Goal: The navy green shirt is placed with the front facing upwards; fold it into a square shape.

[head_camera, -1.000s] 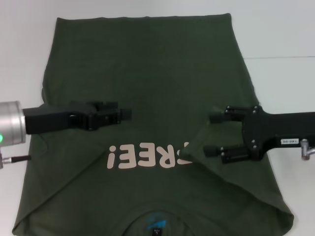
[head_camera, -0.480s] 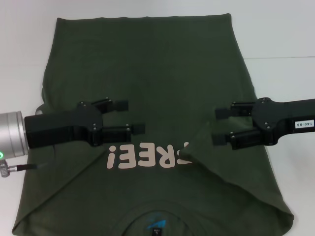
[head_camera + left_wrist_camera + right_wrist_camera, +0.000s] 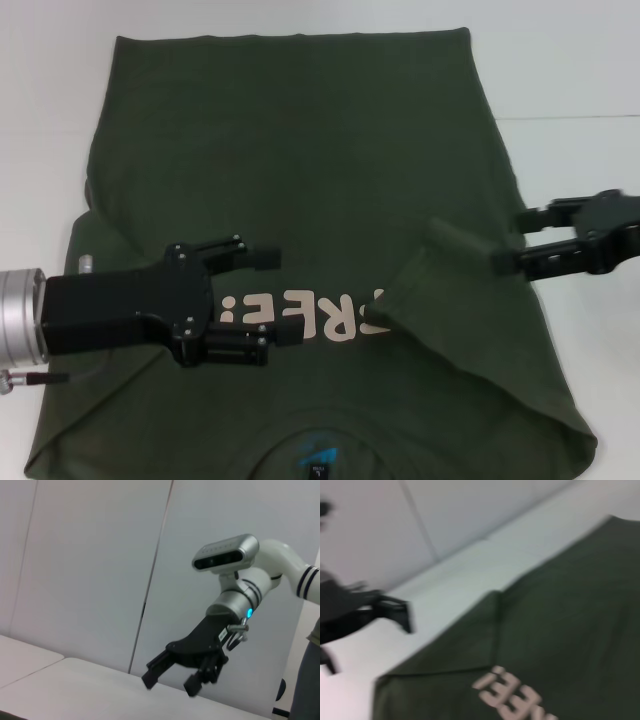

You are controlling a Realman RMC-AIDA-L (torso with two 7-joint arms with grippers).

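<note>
Under the left gripper point(image 3: 272, 297), the shirt's point(image 3: 300, 150) print hides.

Navy green shirt point(image 3: 300, 160) spread flat on white table, pink print up, both sleeves folded inward

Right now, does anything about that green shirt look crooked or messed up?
Yes. On the navy green shirt, the right sleeve is folded in over the chest, and its edge covers the first letter of the pink print. That fold runs diagonally rather than straight. Both the left gripper and the right gripper are open and hold nothing.
</note>
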